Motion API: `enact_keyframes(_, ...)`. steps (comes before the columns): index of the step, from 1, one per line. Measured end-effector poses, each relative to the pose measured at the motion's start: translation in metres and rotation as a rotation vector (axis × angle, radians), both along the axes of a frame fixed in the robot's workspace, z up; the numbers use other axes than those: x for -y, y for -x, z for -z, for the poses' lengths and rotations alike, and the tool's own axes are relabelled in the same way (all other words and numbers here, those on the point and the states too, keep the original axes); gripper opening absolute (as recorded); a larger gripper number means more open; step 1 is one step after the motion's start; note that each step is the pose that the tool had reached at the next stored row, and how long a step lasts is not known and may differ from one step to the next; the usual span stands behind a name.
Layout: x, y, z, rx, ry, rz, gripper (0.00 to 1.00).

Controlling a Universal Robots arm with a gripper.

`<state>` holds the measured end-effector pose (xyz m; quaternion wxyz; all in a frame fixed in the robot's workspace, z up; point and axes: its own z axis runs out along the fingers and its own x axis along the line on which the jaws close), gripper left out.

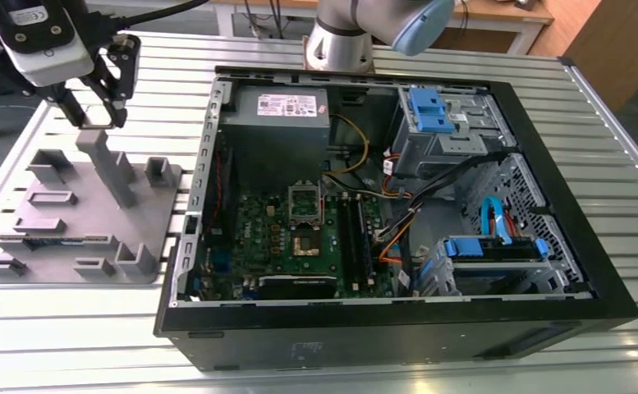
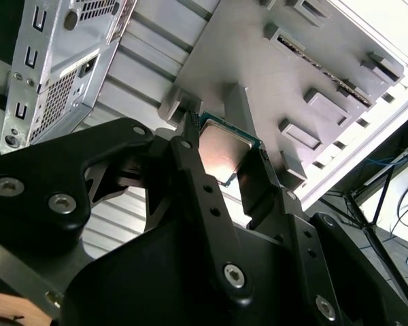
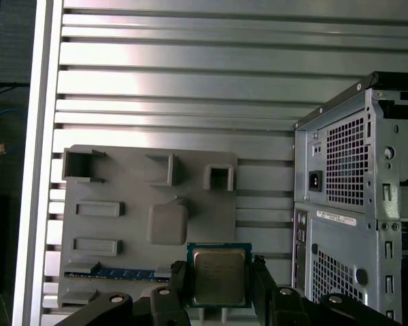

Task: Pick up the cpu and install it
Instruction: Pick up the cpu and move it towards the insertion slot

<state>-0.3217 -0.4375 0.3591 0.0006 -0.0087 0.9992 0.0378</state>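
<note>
The cpu (image 3: 219, 275), a small square chip with a shiny metal top and a green rim, sits clamped between my gripper's (image 3: 219, 286) black fingers (image 3: 179, 284). In the second wrist view the cpu (image 2: 224, 144) is held flat in the gripper (image 2: 224, 161), above the grey holder plate (image 2: 292, 75). In the exterior view the gripper (image 1: 98, 115) hangs over the far end of that plate (image 1: 78, 213), at the exterior view's left of the open computer case (image 1: 581, 246). Inside the case lies the green motherboard (image 1: 263, 238), its socket (image 1: 302, 242) uncovered with the silver plate (image 1: 303, 201) hinged up.
Upright grey blocks (image 1: 105, 164) rise from the holder plate just under the gripper. A memory stick (image 3: 112, 274) lies in one slot of the plate. The case's near wall (image 1: 200, 197), a power supply (image 1: 280, 115), blue drive cages (image 1: 433, 111) and loose cables (image 1: 401, 230) crowd the case.
</note>
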Motion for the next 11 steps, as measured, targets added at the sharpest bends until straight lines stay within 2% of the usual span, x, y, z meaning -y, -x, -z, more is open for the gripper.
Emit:
enact_keyframes(3, 0.0, -0.004, 0.0001, 0.0, 0.0, 0.0, 0.47)
enact_keyframes(11, 0.0, -0.026, 0.0004, 0.0, 0.0, 0.002, 0.47)
